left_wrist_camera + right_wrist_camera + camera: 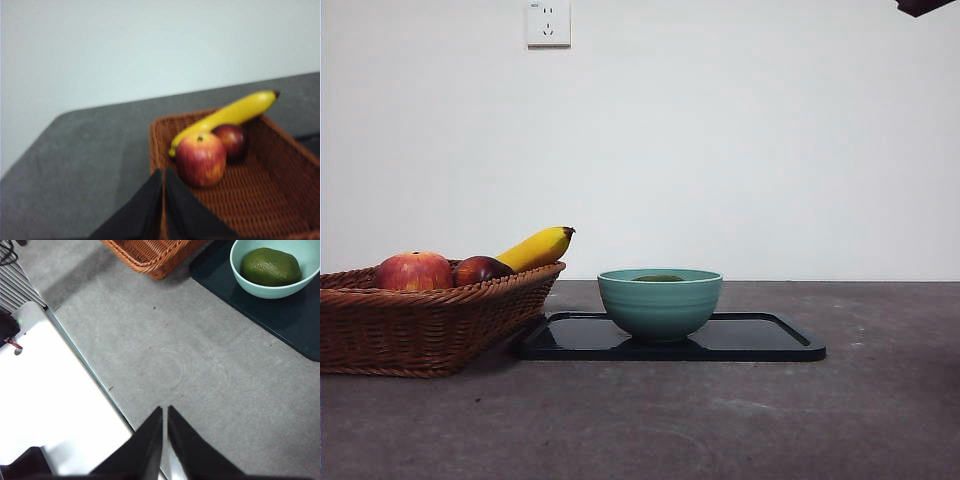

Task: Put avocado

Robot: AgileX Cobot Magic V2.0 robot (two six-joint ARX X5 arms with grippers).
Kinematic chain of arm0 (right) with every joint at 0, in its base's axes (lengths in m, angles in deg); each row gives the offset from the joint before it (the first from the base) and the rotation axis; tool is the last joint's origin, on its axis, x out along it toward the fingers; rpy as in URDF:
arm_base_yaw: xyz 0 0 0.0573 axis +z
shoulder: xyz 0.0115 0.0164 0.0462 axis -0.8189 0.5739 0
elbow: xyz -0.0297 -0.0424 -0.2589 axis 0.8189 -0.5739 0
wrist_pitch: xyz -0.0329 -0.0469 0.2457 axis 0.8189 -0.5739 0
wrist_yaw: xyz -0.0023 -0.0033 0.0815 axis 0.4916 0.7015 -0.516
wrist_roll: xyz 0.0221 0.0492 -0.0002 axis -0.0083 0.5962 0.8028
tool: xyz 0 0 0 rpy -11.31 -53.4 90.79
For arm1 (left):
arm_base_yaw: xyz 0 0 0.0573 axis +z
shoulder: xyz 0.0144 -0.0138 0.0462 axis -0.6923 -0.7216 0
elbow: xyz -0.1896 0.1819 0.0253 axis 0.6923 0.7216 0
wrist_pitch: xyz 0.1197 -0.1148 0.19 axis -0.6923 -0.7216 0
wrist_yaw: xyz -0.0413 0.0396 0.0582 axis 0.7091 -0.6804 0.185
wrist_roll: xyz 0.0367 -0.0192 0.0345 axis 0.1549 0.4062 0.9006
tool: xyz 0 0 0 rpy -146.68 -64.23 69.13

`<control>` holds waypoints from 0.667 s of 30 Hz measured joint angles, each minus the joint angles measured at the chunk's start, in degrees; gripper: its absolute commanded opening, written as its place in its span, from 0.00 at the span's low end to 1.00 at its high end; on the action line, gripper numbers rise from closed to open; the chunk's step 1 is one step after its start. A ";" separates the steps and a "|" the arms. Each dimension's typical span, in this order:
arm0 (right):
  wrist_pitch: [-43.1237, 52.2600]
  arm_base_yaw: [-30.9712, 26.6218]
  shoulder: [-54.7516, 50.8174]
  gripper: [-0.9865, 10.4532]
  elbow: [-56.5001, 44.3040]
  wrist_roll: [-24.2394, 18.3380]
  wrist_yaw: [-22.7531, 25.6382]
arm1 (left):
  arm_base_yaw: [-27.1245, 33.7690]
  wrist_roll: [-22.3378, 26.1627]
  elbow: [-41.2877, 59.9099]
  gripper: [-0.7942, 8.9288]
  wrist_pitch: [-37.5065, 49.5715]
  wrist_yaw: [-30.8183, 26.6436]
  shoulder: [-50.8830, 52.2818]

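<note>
Front view: at centre frame a teal bowl (660, 303) stands on a dark tray (760, 338), and just above its rim only a thin green sliver of the avocado (658, 278) shows. At lower left a wicker basket (420, 325) touches the tray's left end and holds a red apple (414, 271), a darker red fruit (480, 269) and a yellow banana (535, 247) that leans over the basket's right rim. A wall socket (548, 22) sits at top centre, and a black tip of one of my arms (923, 6) shows at the upper right corner. Left wrist view: my left gripper (164, 172) rises at lower centre with its jaws pressed together and nothing between them, above the near corner of the basket (270, 200); the apple (200, 158), the darker fruit (231, 141) and the banana (230, 116) lie right of centre, somewhat blurred. Right wrist view: my right gripper (164, 409) is likewise closed and empty at lower centre, over bare grey table (175, 360); the avocado (270, 267) lies inside the bowl (250, 282) at upper right, on the tray (280, 320), with the basket's corner (150, 255) at top centre.
</note>
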 measured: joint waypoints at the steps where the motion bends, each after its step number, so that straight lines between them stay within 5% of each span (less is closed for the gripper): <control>1: 0.00 0.00 0.00 0.09 0.00 0.00 0.00 | 0.00 -0.07 0.33 0.09 -0.87 0.00 0.33; 20: 0.15 0.00 0.00 0.09 0.00 0.00 0.00 | 0.07 -0.15 0.35 0.09 -9.14 -1.55 1.16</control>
